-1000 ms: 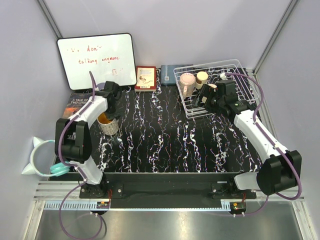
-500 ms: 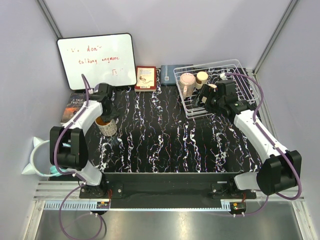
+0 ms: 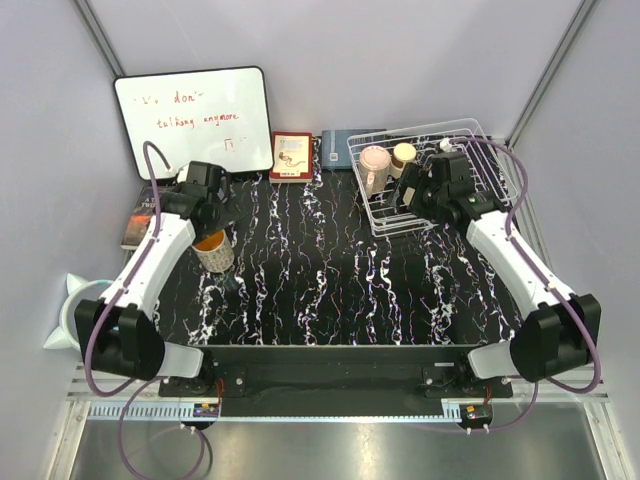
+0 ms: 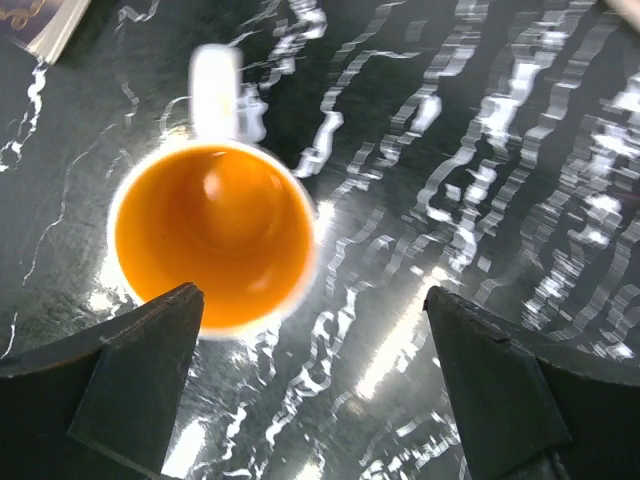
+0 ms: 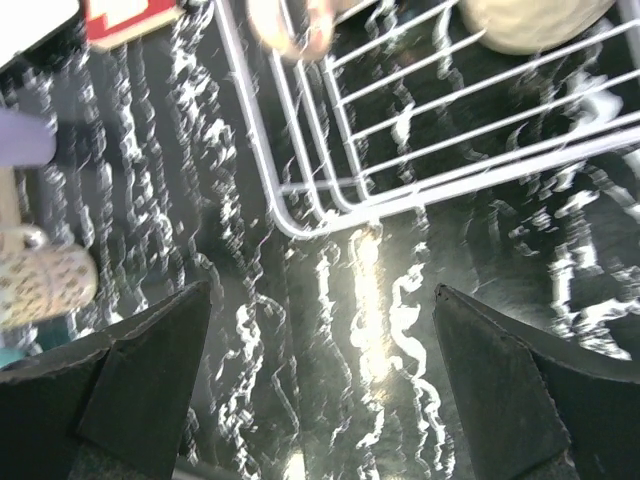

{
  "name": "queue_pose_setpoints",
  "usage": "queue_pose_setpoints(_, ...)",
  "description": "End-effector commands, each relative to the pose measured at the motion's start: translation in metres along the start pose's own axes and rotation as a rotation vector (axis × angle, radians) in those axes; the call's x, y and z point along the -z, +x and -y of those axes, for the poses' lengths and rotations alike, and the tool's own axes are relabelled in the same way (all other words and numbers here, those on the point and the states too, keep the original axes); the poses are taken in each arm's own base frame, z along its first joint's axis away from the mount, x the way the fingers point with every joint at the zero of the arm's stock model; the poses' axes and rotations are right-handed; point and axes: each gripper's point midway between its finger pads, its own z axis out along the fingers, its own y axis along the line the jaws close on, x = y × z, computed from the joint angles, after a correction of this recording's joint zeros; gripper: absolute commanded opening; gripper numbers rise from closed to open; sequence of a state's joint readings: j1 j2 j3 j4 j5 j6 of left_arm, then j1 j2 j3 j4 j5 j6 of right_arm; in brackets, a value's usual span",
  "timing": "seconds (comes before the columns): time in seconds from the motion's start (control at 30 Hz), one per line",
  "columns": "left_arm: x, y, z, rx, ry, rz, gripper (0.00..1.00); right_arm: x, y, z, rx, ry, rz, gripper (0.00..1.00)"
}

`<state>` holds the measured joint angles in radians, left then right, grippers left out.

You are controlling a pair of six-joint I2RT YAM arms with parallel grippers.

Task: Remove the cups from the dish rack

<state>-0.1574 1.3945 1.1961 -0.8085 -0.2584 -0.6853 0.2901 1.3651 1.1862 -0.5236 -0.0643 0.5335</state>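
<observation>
From above, the orange-lined cup (image 3: 214, 248) stands upright on the black marbled tabletop (image 3: 330, 285) near its left edge. The left claw (image 3: 208, 212) hangs just behind the cup. The white wire dish rack (image 3: 472, 126) sits in the far right corner and holds a pink cup (image 3: 375, 165) and a cream cup (image 3: 403, 154) at its left end. The right claw (image 3: 410, 196) hovers over the rack's near left corner.

The left wrist camera looks straight down into the orange-lined cup (image 4: 212, 235), handle pointing away. The left claw (image 4: 310, 295) is spread wide and grips nothing; the cup sits free toward the left finger.

The right wrist view is blurred. The right claw (image 5: 322, 288) is also released and empty, above the dish rack's (image 5: 300, 222) rounded corner. The pink cup (image 5: 295, 25) and cream cup (image 5: 530, 20) are inside the rack.
</observation>
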Motion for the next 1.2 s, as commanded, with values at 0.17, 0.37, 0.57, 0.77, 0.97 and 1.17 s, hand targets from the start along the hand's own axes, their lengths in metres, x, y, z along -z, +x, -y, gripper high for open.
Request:
queue_pose_setpoints(0.17, 0.083, -0.016, 0.046, -0.096, 0.152, 0.192, 0.99, -0.012, -0.071, 0.026, 0.098, 0.306, 0.161, 1.0)
queue_pose_setpoints(0.37, 0.086, 0.02, 0.076, -0.256, 0.203, 0.171, 0.99, -0.056, -0.093, -0.004, 0.098, 0.239, 0.116, 1.0)
queue_pose_setpoints(0.57, 0.08, 0.056, 0.087, -0.3, 0.258, 0.088, 0.99, -0.102, -0.095, -0.027, 0.151, 0.184, 0.048, 1.0)
queue_pose_setpoints(0.77, 0.077, 0.07, 0.086, -0.319, 0.265, 0.058, 0.99, -0.127, -0.083, -0.027, 0.183, 0.166, -0.006, 0.95)
queue_pose_setpoints(0.97, 0.076, 0.078, 0.087, -0.325, 0.272, 0.037, 0.99, -0.141, -0.07, -0.038, 0.183, 0.14, -0.042, 0.87)
queue_pose_setpoints(1.17, 0.074, 0.083, 0.089, -0.345, 0.268, 0.028, 0.99, -0.159, -0.055, -0.039, 0.193, 0.152, -0.067, 0.81)
